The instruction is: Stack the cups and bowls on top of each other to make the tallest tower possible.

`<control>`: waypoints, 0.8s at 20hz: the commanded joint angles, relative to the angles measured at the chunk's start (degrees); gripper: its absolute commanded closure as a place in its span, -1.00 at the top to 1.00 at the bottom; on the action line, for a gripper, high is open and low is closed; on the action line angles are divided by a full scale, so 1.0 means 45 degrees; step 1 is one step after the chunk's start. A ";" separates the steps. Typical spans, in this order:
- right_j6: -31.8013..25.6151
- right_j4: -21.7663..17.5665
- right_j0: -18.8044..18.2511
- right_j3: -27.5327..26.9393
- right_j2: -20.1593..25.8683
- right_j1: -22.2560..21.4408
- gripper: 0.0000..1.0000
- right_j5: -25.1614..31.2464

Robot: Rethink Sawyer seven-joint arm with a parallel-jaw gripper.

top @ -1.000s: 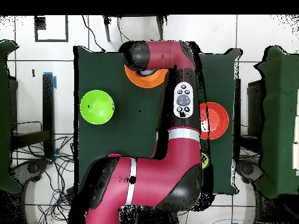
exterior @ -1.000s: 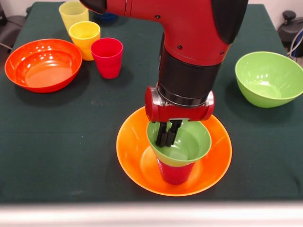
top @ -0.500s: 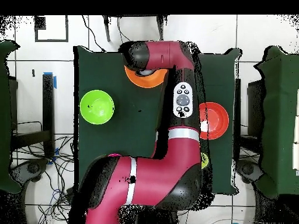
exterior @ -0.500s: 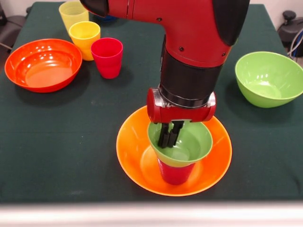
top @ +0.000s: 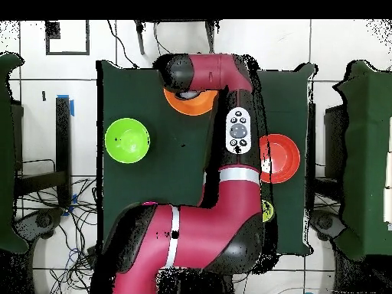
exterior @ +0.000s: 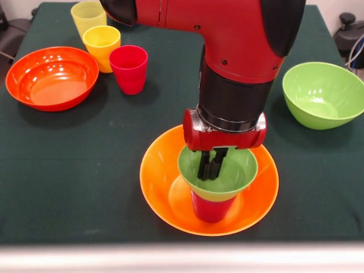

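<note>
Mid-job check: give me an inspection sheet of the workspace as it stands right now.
Surface: dark green table.
Job's things: small green bowl sits on a red cup inside the large orange bowl. Orange-red bowl, large green bowl, pale yellow cup, yellow-orange cup and red-pink cup stand loose.
Clutter: nothing seen.
Gripper: gripper reaches down into the small green bowl, fingers close together.
Cables: loose cables on the floor.
Surroundings: white tiled floor.
</note>
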 commanded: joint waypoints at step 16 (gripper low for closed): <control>-0.4014 -0.0791 0.0268 -0.1686 0.1016 0.1517 -1.00 0.1831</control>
